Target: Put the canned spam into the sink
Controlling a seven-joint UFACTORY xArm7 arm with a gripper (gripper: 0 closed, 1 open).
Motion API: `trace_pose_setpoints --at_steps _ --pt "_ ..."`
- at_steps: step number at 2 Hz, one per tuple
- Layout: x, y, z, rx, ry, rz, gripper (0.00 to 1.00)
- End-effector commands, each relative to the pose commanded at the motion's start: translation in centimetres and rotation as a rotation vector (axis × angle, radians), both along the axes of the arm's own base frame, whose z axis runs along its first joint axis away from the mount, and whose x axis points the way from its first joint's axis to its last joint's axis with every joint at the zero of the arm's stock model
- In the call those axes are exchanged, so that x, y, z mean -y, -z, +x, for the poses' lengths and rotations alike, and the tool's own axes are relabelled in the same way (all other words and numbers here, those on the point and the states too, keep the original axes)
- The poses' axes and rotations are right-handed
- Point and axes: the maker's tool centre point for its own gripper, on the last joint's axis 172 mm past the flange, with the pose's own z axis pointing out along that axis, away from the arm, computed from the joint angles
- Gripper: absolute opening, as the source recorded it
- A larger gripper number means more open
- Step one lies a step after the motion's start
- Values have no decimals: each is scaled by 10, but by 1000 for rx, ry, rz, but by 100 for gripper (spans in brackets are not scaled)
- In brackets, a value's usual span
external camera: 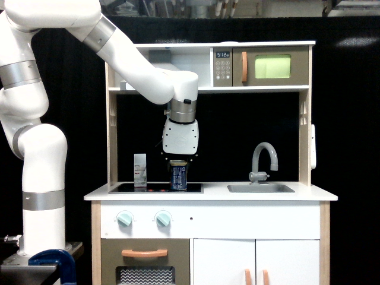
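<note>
The canned spam (178,177), a dark blue tin with a tan lid, is upright over the black stovetop (127,188), its base at about the stovetop's surface. My gripper (179,166) comes straight down onto its top, and the fingers look shut on the tin's upper part; they are dark and hard to make out against the black backdrop. The sink (260,189) is a shallow grey basin in the white counter toward the exterior view's right, with a curved grey faucet (263,159) behind it.
A slim white carton (140,170) stands on the stovetop just left of the tin. A shelf with a toy microwave (270,66) runs above my wrist. Wooden side posts (111,136) frame the counter.
</note>
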Motion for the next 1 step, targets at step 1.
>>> trace_pose_setpoints --at_steps 1 --pt "41 -12 92 0 0 0 0"
